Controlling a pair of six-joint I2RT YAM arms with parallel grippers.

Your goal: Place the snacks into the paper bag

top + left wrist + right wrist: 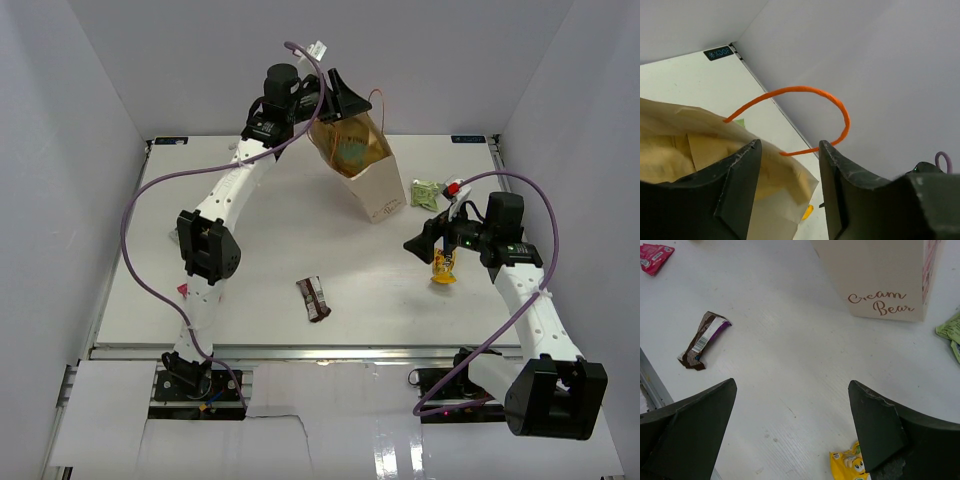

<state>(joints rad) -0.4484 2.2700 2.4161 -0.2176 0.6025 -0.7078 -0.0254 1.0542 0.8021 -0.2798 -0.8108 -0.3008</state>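
Observation:
The paper bag (378, 192) stands at the back centre, with "Cream Bear" writing in the right wrist view (880, 280). The tan-brown pouch (348, 150) sits in its open mouth. My left gripper (348, 105) is open just above the mouth; in the left wrist view (789, 150) the bag's rim (790, 172) and orange handle (810, 92) lie between the jaws. My right gripper (430, 243) is open and empty over the yellow packet (443, 267), which also shows in the right wrist view (847, 465). The dark-brown packet (314, 298), the pink packet (183, 290) and the light-green packet (425, 192) lie on the table.
White walls close the table on the left, back and right. A metal rail (300, 352) runs along the near edge. A purple cable (150, 195) loops off the left arm and another (520, 180) off the right arm.

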